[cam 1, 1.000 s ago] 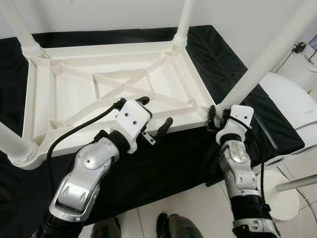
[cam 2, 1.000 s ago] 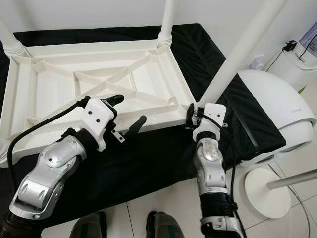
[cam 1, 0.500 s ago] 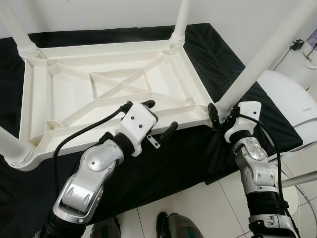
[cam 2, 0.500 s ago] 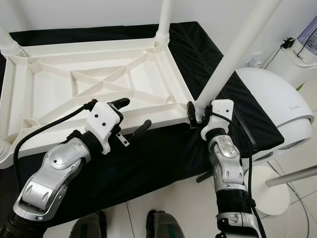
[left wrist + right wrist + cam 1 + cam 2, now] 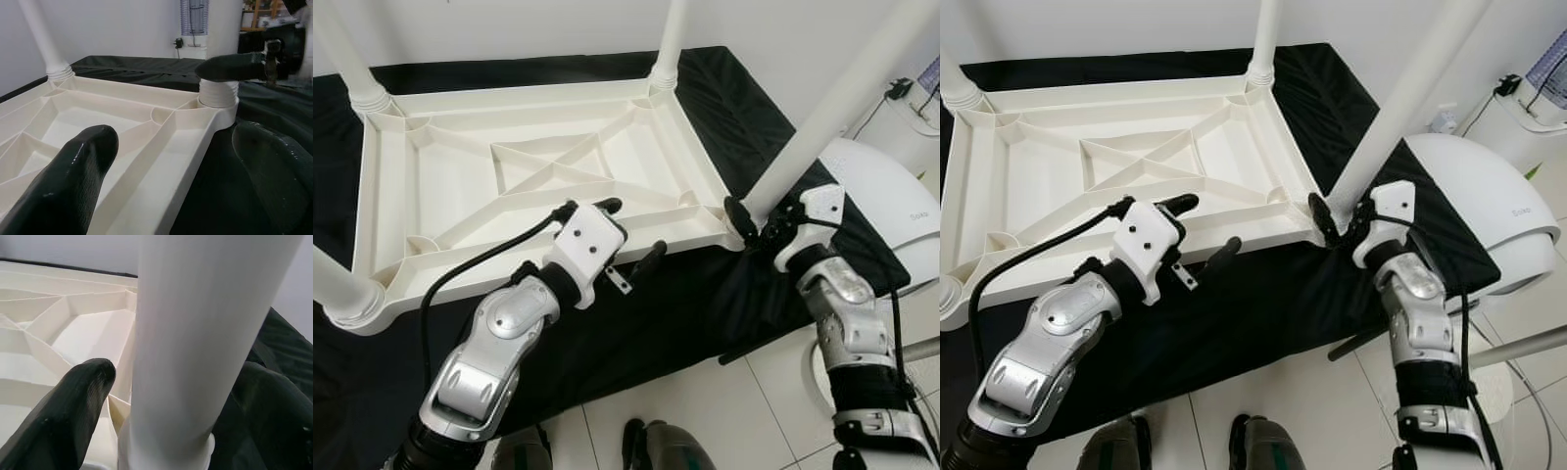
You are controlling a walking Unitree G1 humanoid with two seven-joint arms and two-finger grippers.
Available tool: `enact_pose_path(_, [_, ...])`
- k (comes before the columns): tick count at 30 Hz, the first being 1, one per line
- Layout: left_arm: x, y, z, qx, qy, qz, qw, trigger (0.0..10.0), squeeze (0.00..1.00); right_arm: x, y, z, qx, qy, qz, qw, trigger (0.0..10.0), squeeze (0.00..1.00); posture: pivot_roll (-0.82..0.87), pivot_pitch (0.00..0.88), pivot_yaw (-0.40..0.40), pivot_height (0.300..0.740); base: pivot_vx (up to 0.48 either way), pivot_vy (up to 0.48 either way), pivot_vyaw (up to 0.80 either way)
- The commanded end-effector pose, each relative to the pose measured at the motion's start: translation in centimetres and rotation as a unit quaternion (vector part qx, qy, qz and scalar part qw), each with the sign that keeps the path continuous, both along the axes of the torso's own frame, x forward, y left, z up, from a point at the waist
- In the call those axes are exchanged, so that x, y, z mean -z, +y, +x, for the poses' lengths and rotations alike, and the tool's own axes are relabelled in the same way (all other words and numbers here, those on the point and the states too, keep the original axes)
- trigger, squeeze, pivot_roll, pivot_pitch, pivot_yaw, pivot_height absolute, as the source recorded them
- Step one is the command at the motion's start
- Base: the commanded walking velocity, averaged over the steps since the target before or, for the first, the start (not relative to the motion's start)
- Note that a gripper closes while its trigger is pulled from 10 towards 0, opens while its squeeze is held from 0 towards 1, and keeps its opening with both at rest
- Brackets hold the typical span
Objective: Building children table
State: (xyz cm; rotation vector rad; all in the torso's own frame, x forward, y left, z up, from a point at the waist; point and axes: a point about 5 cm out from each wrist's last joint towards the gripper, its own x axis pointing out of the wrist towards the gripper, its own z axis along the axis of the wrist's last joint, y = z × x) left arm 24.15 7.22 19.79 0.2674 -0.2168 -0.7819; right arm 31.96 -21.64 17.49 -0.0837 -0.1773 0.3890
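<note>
— On the far left, what's there?

— I see the white children's table [image 5: 538, 166] upside down on a black cloth [image 5: 705, 294], legs pointing up; the near-left leg [image 5: 337, 284] is already seated in its corner.

— And your left gripper [image 5: 631, 235]?

— Its jaws are spread over the table's near rim, one finger [image 5: 73, 181] over the ribbed underside and the other beyond the edge, holding nothing.

— Further right?

— My right gripper [image 5: 1337, 217] sits at the base of the near-right leg [image 5: 822, 108], a finger [image 5: 73, 406] on either side of the post. Jaws parted, bracketing it; I can't tell whether they touch.

— Which step is that?

— Fixing this leg into its corner socket, I'd judge. Next I'd close on the post and press or twist it home while the left steadies the rim.
</note>
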Motion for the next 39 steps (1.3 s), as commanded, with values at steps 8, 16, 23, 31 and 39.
enact_pose_path(8, [1.7,-1.2,-1.1,0.074,0.026,0.050,0.996,10.0,0.00,0.7,-0.6,0.1,-0.049,0.019,-0.016,0.999,10.0,0.00,0.01,0.134,-0.065,0.740,0.000,0.000,0.00])
enact_pose_path(16, [1.7,-1.1,-1.1,0.080,0.025,0.056,0.995,10.0,0.00,1.5,-0.2,0.2,-0.094,0.036,-0.027,0.995,10.0,0.00,0.01,0.129,-0.061,0.740,0.000,0.000,0.00])
enact_pose_path(23, [1.6,-1.0,-1.0,0.077,0.022,0.056,0.995,10.0,0.00,1.4,-0.4,0.7,-0.092,0.033,-0.039,0.994,10.0,0.00,0.01,0.122,-0.063,0.740,0.000,0.000,0.00])
enact_pose_path(31, [1.5,-1.2,-1.1,0.075,0.020,0.053,0.996,10.0,0.00,0.9,-1.1,1.7,-0.086,0.018,-0.063,0.994,10.0,0.00,0.02,0.116,-0.067,0.740,0.000,0.000,0.00])
enact_pose_path(39, [1.4,-1.2,-1.1,0.073,0.019,0.051,0.996,10.0,0.00,1.1,-1.1,2.2,-0.092,0.018,-0.071,0.993,9.7,0.00,0.02,0.117,-0.066,0.740,0.000,0.000,0.00])
